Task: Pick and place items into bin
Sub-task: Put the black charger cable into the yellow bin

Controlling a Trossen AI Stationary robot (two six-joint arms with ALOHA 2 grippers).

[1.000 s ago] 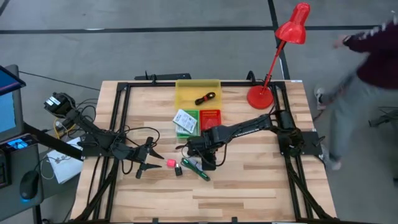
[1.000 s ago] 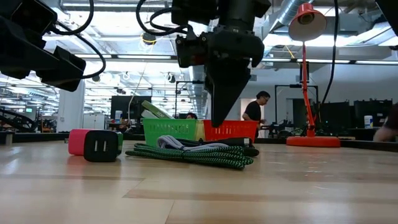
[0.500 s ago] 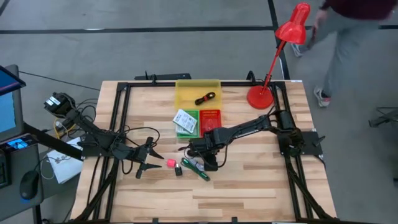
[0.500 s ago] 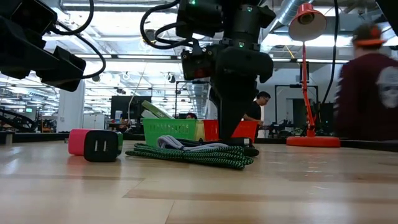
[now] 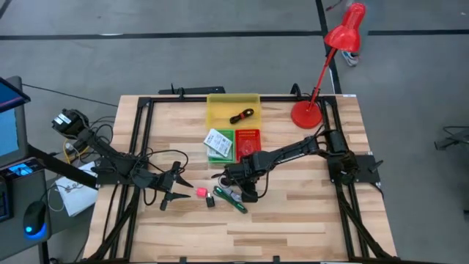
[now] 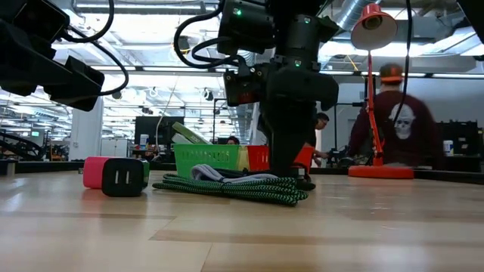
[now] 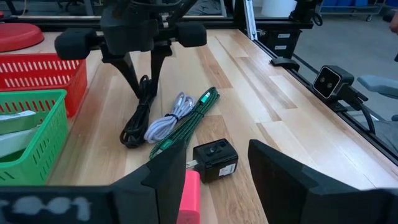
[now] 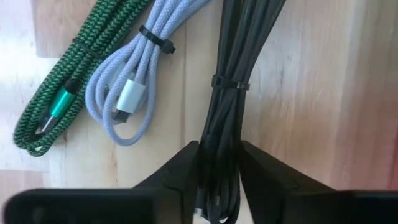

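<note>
The right gripper (image 8: 217, 177) was down near the table's (image 5: 308, 220) middle, fingers closing around the black cable (image 8: 227, 81) but maybe not pinched tight, so it could've slid out on the lift. The white cable (image 8: 134, 74) and green cable (image 8: 53, 93) lay just beside it and could snag. The left gripper (image 7: 211, 180) waited near the left edge, jaws apart, by the black charger (image 7: 214, 160) and pink block (image 7: 190, 194).
</note>
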